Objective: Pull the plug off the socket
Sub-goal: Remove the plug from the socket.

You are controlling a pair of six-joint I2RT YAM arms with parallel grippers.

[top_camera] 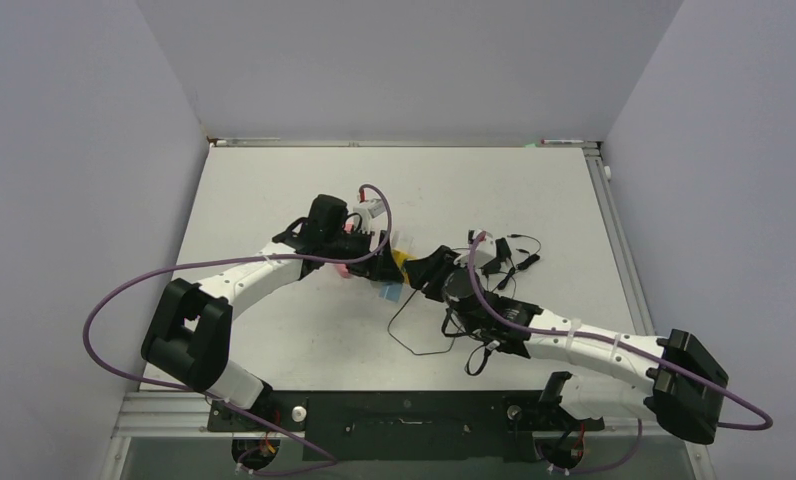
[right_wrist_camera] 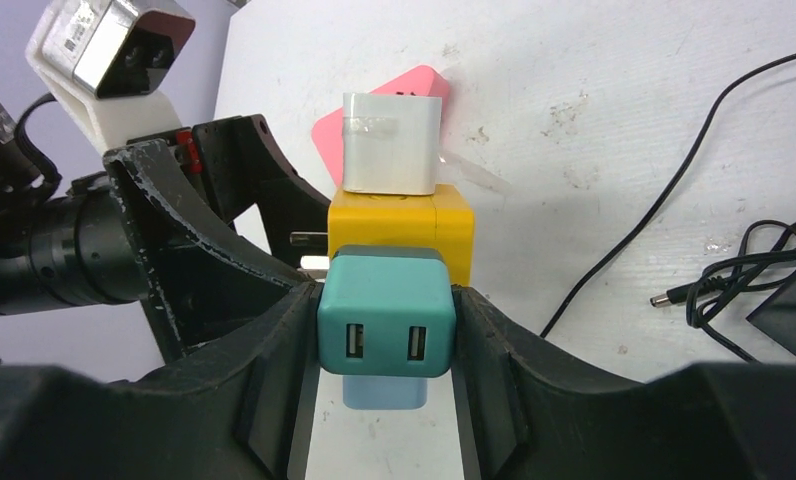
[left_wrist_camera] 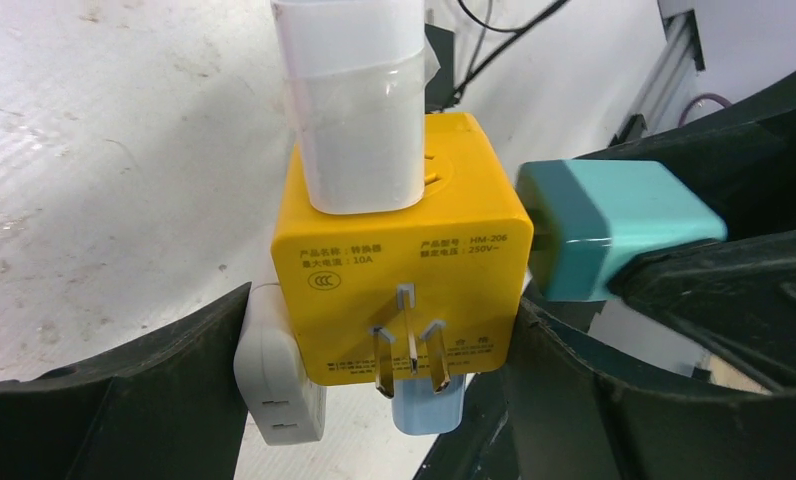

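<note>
Lilac walls (top_camera: 74, 150) enclose white table (top_camera: 274, 190); left tool (left_wrist_camera: 384, 330) clamps yellow socket (left_wrist_camera: 394, 250), right tool (right_wrist_camera: 384, 312) pinches teal plug (right_wrist_camera: 384, 285).

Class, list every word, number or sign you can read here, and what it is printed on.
"10A": yellow adapter
"HM-206": same face
"250V~": same face
"CCC" in an oval: same face
Chinese characters beside these: too small to read.
The camera sticker: blurred.
</note>
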